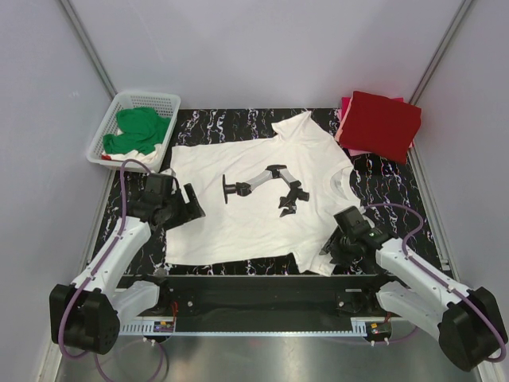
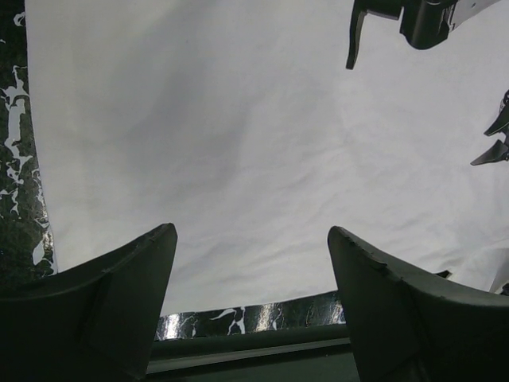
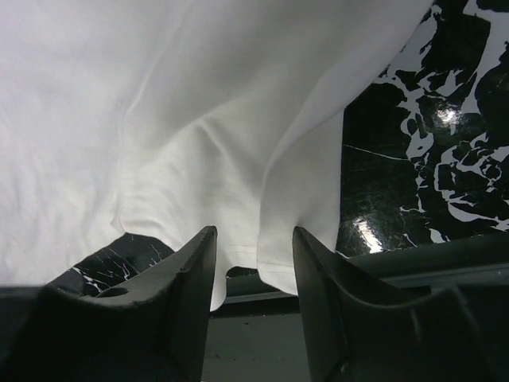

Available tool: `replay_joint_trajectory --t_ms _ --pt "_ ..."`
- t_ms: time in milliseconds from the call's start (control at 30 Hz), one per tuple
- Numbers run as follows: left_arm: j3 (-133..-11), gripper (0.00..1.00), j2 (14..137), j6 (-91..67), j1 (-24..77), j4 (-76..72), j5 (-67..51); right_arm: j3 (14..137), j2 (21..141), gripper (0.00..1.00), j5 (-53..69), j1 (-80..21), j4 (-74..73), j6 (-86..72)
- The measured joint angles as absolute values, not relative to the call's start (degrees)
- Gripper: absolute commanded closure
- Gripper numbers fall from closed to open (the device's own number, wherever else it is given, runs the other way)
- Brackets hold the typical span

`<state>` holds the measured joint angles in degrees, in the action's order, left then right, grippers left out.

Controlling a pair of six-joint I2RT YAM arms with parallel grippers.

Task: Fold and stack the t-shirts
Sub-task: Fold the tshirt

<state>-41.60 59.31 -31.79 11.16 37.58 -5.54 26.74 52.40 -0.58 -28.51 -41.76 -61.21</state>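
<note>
A white t-shirt (image 1: 246, 215) with a black robot-arm print (image 1: 262, 187) lies spread flat on the black marbled mat (image 1: 390, 191). My left gripper (image 1: 189, 207) is open at the shirt's left edge. In the left wrist view (image 2: 250, 235) its jaws stand wide over the white cloth (image 2: 238, 119) near the hem, holding nothing. My right gripper (image 1: 332, 245) is at the near right sleeve. In the right wrist view (image 3: 254, 232) its jaws stand apart with the sleeve's hem (image 3: 278, 239) hanging between them. A folded red tee (image 1: 380, 123) lies on a pink tee (image 1: 344, 119) at the back right.
A white lattice basket (image 1: 147, 97) at the back left holds a green tee (image 1: 139, 127). The mat's near edge meets a black rail (image 1: 254, 286). Grey walls close in both sides and the back.
</note>
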Motion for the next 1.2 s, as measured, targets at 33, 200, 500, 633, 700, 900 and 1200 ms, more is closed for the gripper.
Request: replay_joint_trajectory --t_ms 33,200,500,633,700,900,1200 --pt "-41.6 0.17 59.3 -31.8 11.2 37.6 -5.5 26.7 52.8 0.5 -0.6 -28.8 -41.7 -61.2" --pt "-41.6 0.17 59.3 -31.9 11.2 37.6 -5.3 26.7 54.3 0.58 -0.6 -30.9 -41.9 -61.2" --pt "-41.6 0.17 59.3 -31.9 11.2 37.6 -4.7 29.1 61.3 0.66 -1.0 -36.1 -44.6 -61.2" --pt "-41.6 0.17 59.3 -31.9 11.2 37.6 -4.7 31.4 66.3 0.73 -1.5 -38.4 -45.5 -61.0" --pt "-41.6 0.17 59.2 -31.8 11.2 37.6 -4.7 32.8 68.8 0.83 -2.0 -39.3 -46.0 -60.6" --pt "-41.6 0.16 58.8 -31.8 11.2 37.6 -4.7 34.4 71.2 1.0 -2.5 -40.1 -46.3 -59.4" --pt "-41.6 0.16 58.5 -32.4 11.2 37.7 -5.4 36.2 53.0 1.0 -7.7 -40.3 -54.6 -62.8"
